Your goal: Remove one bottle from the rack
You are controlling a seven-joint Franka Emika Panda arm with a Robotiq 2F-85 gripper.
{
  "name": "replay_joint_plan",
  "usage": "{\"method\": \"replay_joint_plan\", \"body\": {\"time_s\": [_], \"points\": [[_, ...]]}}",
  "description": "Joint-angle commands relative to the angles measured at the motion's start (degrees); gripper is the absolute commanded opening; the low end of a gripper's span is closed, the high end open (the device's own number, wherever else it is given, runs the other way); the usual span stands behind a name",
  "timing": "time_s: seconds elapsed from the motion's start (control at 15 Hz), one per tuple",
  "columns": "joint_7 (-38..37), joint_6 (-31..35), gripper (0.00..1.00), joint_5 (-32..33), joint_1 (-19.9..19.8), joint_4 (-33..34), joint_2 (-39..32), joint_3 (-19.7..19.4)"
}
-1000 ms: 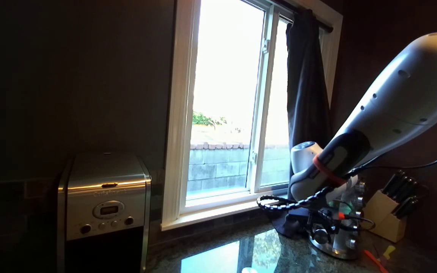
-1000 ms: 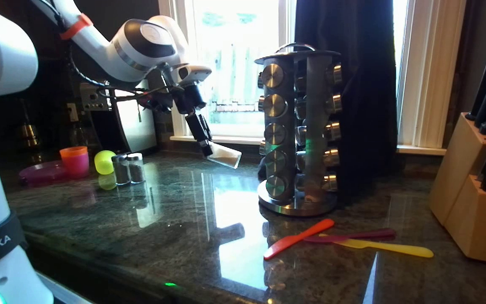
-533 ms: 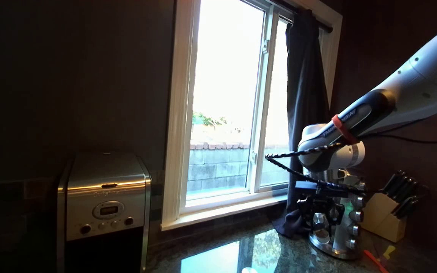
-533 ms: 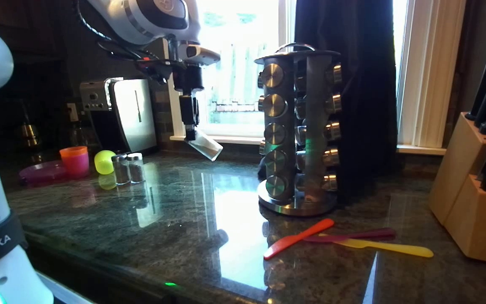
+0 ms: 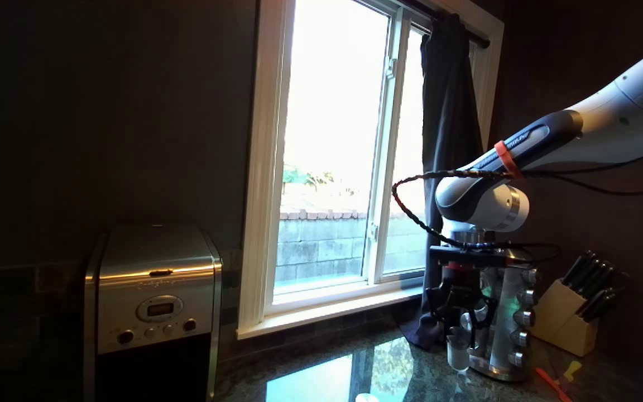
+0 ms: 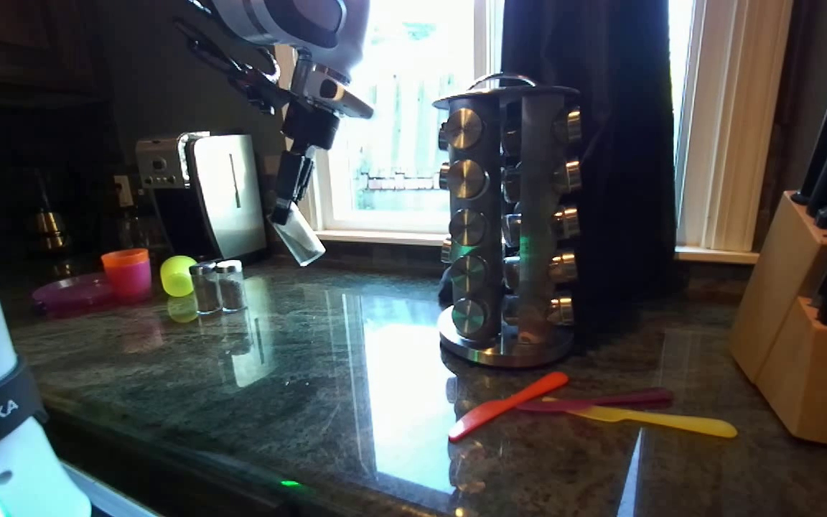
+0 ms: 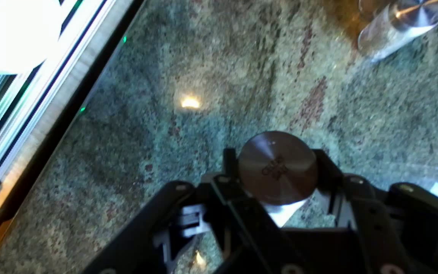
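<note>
The silvery rack [image 6: 537,165] stands upright on the counter with several capped bottles lying in its columns. It also shows in an exterior view [image 5: 503,321], partly behind the gripper. My gripper [image 6: 284,213] is shut on one clear bottle [image 6: 300,238] and holds it in the air above the counter, to the left of the rack and apart from it. The bottle is tilted, its bottom end pointing down and right. In the wrist view the bottle's round metal cap [image 7: 278,167] sits between the two fingers. The held bottle also shows in an exterior view [image 5: 457,353].
Two glass shakers [image 6: 230,286], a green ball-like cup [image 6: 179,276], an orange-pink cup [image 6: 128,274] and a purple plate [image 6: 72,293] stand at the left. Coloured knives [image 6: 508,406] lie before the rack. A knife block [image 6: 787,309] stands right. A silver appliance [image 5: 157,290] stands near the window.
In an exterior view my gripper has moved left, away from the rack, with the bottle in it. The bottle has turned from a shallow slant to a steeper one.
</note>
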State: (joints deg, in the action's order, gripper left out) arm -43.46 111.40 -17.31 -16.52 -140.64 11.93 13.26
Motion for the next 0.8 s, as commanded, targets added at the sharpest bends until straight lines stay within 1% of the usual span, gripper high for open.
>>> {"method": "replay_joint_plan", "body": {"time_s": [0.0,0.07,0.13,0.27,0.53,0.6,0.67,0.73], "points": [[4.48,-6.61,0.25,-6.74,6.57,4.16,-4.0,-7.76],[5.86,-8.67,0.25,-7.88,7.5,5.13,-5.31,-9.11],[2.72,-4.94,0.5,-4.42,8.11,2.55,-2.57,-8.87],[4.19,-6.78,0.5,-5.85,8.9,3.86,-4.15,-10.24],[4.57,-7.02,0.5,-6.18,9.17,4.41,-5.24,-10.56],[4.58,-7.02,0.25,-6.18,9.22,4.42,-5.25,-10.55],[5.18,-7.99,0.25,-6.92,9.72,4.67,-5.83,-10.57],[5.28,-7.08,0.25,-7.54,10.55,4.45,-6.26,-10.46]]}}
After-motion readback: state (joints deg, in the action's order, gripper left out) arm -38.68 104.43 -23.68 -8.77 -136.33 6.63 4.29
